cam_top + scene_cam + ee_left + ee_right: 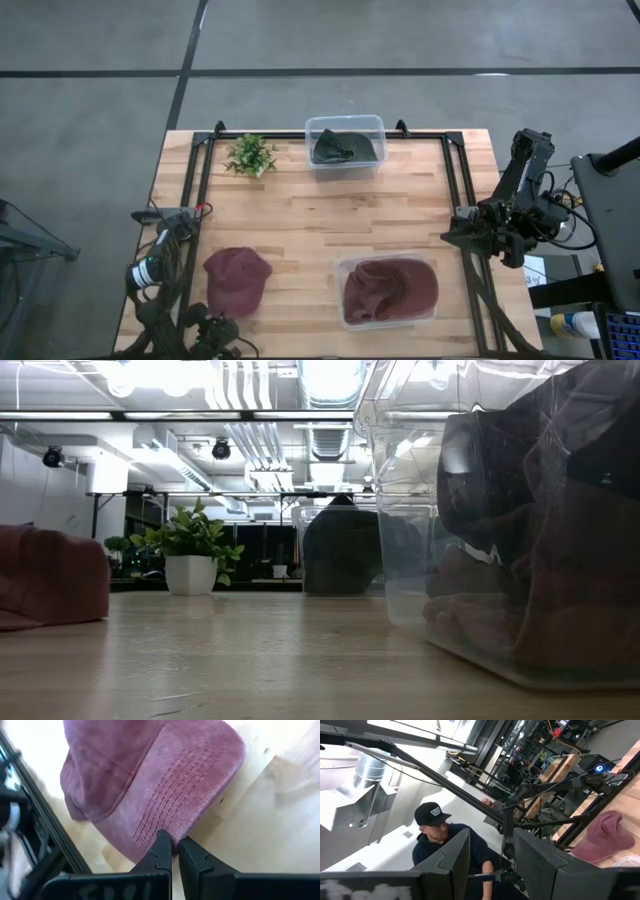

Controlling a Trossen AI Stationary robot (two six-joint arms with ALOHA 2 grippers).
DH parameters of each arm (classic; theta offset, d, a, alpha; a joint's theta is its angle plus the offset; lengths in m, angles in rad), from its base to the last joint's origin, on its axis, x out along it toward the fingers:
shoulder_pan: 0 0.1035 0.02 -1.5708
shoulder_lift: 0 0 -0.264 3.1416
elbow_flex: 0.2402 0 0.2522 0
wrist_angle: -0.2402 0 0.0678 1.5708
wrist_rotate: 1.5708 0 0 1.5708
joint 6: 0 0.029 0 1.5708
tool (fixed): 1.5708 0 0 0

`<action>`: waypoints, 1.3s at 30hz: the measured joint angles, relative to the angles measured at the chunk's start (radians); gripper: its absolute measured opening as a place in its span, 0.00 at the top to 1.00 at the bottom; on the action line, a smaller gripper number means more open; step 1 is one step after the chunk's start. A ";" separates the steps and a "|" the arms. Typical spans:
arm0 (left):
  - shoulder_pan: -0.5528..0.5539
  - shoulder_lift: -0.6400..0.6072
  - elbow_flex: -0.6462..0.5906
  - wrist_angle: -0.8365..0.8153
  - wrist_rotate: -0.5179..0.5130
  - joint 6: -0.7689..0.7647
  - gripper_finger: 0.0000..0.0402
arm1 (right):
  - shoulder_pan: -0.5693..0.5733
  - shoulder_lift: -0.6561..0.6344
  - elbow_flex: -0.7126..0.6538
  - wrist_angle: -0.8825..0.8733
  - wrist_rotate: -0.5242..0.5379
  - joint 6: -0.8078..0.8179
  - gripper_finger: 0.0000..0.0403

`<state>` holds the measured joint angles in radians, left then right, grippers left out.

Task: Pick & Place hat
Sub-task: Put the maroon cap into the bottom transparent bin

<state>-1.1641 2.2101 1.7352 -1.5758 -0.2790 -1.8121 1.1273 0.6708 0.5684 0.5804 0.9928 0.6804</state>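
Maroon corduroy cap (238,279) lay flat on the pale wooden-plank table (300,210) near its front left corner, just beside the black frame rail on that side and well apart from the clear plastic bin (388,290) to its right, which held a crumpled maroon cloth item. From above, the left tool (215,335) sat low at the table's front edge just below the cap, but that view did not show its fingers clearly; the left wrist view did, with the two dark fingers (161,851) drawn narrow and nipping the stitched edge of the cap's brim (165,805), so the tool held the cap while it lay on the wood. The table-height view caught only a maroon edge of the cap (50,575) at the far left, behind it a small green potted plant in a white pot (190,555), and a second clear bin with a dark green item (340,550) at the table's back. The right tool (470,235) waited off the right edge of the table; its wrist view showed its fingers (455,855) partly open with nothing between them, and beyond them a person in a black cap (440,837) in the room.
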 joint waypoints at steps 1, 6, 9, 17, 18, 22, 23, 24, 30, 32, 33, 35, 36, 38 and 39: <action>-0.001 -0.018 -0.007 0.004 0.001 -0.034 0.98 | 0.000 0.000 0.000 0.000 0.000 0.000 0.64; -0.001 -0.114 -0.021 0.015 -0.045 -0.128 0.98 | 0.000 0.000 0.000 0.000 0.000 0.000 0.64; -0.001 -0.180 -0.023 0.019 -0.115 -0.151 0.99 | 0.000 0.000 0.000 0.000 0.000 0.000 0.64; -0.004 -0.352 -0.027 0.023 -0.329 -0.209 1.00 | 0.000 0.000 0.000 0.000 0.000 0.000 0.64; -0.004 -0.371 -0.034 0.019 -0.342 -0.209 1.00 | 0.000 0.000 0.000 0.000 0.000 0.000 0.64; -0.005 -0.435 -0.063 0.013 -0.392 -0.233 1.00 | 0.000 0.000 0.000 0.000 0.000 0.000 0.64; -0.007 -0.452 -0.073 0.012 -0.401 -0.233 1.00 | 0.000 0.000 0.000 0.000 0.000 0.000 0.64; -0.006 -0.466 -0.080 0.012 -0.404 -0.234 1.00 | 0.000 0.000 0.000 0.000 0.000 0.000 0.64; -0.006 -0.580 -0.155 0.007 -0.389 -0.224 1.00 | 0.000 0.000 0.000 0.000 0.000 0.000 0.64; -0.006 -0.628 -0.177 0.007 -0.391 -0.224 1.00 | 0.000 0.000 0.000 0.000 0.000 0.000 0.64; -0.006 -0.651 -0.188 0.005 -0.396 -0.225 1.00 | 0.000 0.000 0.000 0.000 0.000 0.000 0.64; -0.006 -0.694 -0.208 0.005 -0.429 -0.237 1.00 | 0.000 0.000 0.000 0.000 0.000 0.000 0.64; -0.006 -0.716 -0.216 0.005 -0.447 -0.244 1.00 | 0.000 0.000 0.000 0.000 0.000 0.000 0.64; -0.005 -0.760 -0.226 0.013 -0.477 -0.249 1.00 | 0.000 0.000 0.000 0.000 0.000 0.000 0.64; -0.002 -0.780 -0.229 0.020 -0.491 -0.250 1.00 | 0.000 0.000 0.000 0.000 0.000 0.000 0.64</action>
<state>-1.1657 1.4302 1.5059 -1.5559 -0.7702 -2.0620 1.1271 0.6712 0.5685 0.5804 0.9931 0.6804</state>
